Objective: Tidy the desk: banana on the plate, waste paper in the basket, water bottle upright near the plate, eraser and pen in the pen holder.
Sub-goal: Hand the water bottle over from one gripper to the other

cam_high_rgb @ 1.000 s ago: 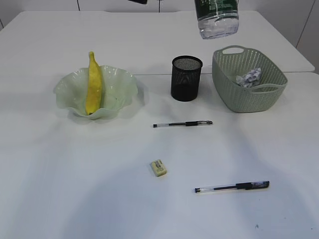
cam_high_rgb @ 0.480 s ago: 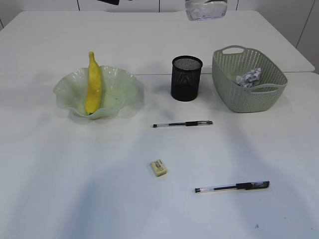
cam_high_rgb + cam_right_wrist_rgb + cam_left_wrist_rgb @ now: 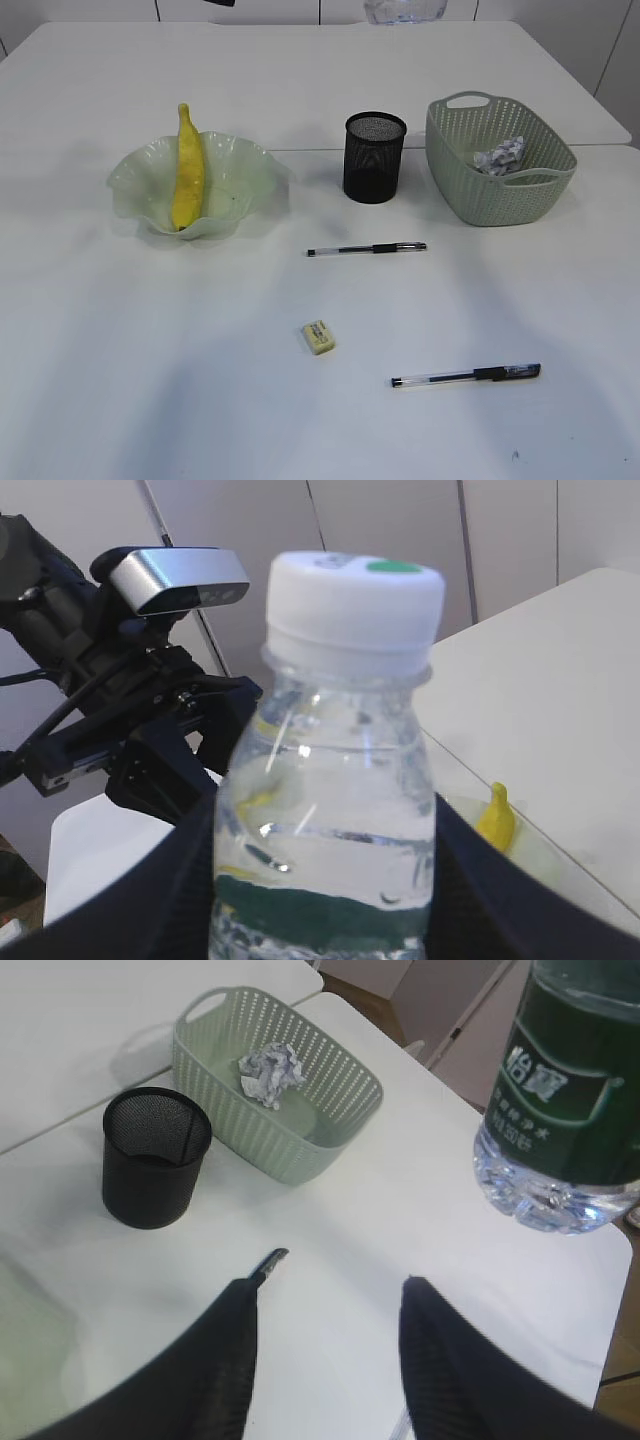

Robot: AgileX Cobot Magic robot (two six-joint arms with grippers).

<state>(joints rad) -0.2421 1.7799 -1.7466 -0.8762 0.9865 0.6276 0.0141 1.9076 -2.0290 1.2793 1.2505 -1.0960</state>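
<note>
My right gripper (image 3: 325,880) is shut on the water bottle (image 3: 335,780), held high with its white cap up. Only the bottle's clear base (image 3: 405,10) shows at the top edge of the exterior view. My left gripper (image 3: 330,1290) hangs open and empty above the desk (image 3: 150,380), the bottle (image 3: 565,1090) to its right. The banana (image 3: 188,170) lies in the plate (image 3: 250,165). The waste paper (image 3: 500,154) sits in the basket (image 3: 470,190). The pen holder (image 3: 374,157) stands between them. Two pens (image 3: 368,249) (image 3: 466,375) and the eraser (image 3: 317,336) lie on the desk.
In the right wrist view the left arm with its camera (image 3: 175,580) hangs close beside the bottle. The desk's far edge (image 3: 300,24) runs along a white wall. A seam (image 3: 310,150) crosses the tabletop behind the plate and the pen holder.
The water bottle has risen and moved left, nearly out of the top of the exterior view. The things on the desk have not moved.
</note>
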